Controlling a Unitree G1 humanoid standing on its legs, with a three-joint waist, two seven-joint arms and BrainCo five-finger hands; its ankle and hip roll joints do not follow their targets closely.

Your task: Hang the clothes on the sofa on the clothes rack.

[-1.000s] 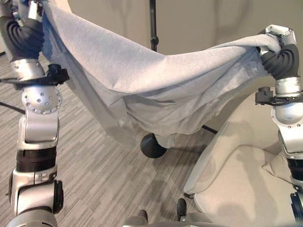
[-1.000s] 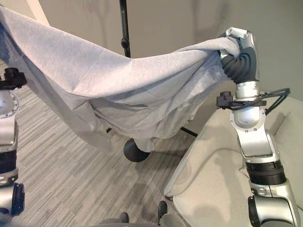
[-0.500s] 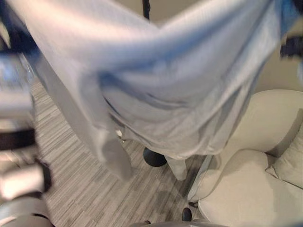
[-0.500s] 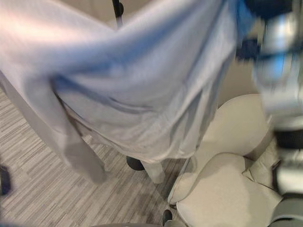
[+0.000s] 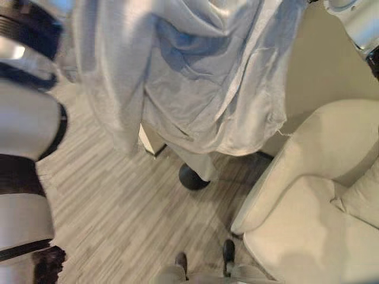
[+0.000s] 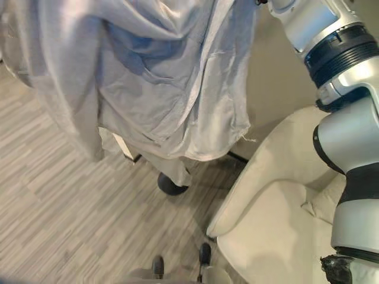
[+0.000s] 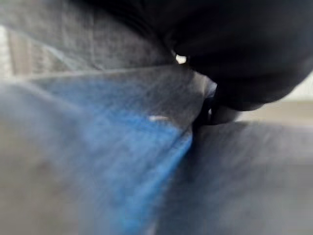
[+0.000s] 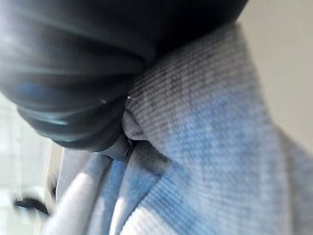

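A light grey garment (image 5: 201, 89) hangs in deep folds from above, across the top of both eye views. Its lower hem ends above the floor. Both my arms reach up beside it, the left at the left edge and the right at the upper right. In the left wrist view my left hand (image 7: 234, 58) presses against the grey cloth (image 7: 122, 147), a dark fingertip pinching a fold. In the right wrist view my right hand (image 8: 73, 73) grips a ribbed edge of the garment (image 8: 205, 137). The clothes rack's round black base (image 5: 190, 177) shows below the hem; its pole is hidden.
A cream sofa (image 5: 314, 225) fills the lower right, close to the rack base. A beige wall stands behind. Grey striped carpet (image 5: 118, 225) spreads to the left and in front. A pale board-like thing (image 6: 121, 147) peeks out under the hem.
Both arms have gone up with the garment and the view has dipped. The cloth, stretched wide between my hands a second ago, now hangs bunched in vertical folds.
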